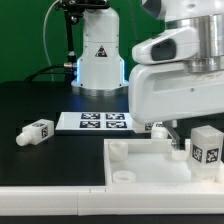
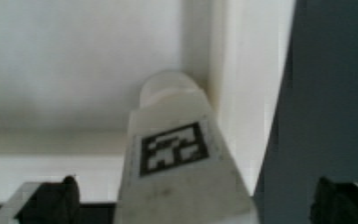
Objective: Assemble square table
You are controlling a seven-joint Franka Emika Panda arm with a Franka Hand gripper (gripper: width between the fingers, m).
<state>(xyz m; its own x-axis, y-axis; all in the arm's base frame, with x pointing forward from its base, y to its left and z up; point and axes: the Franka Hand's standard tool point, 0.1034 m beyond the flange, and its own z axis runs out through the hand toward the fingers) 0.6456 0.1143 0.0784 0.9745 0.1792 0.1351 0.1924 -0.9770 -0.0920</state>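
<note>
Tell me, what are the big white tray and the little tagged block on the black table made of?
Table top: probably moulded white plastic, smooth with a soft sheen; raised rim and round socket look formed in one piece. Table leg: seemingly the same white plastic; its black-and-white tag looks like a flat printed sticker, too small to confirm.

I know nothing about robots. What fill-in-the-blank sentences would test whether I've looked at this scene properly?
1. The hand is ___, its fingers clear of the leg between them.
2. That leg stands upright in a ___ of the tabletop, where two walls meet.
3. A loose leg lies to the exterior view's ___ of the marker board.

Missing words: open; corner; left.
</note>
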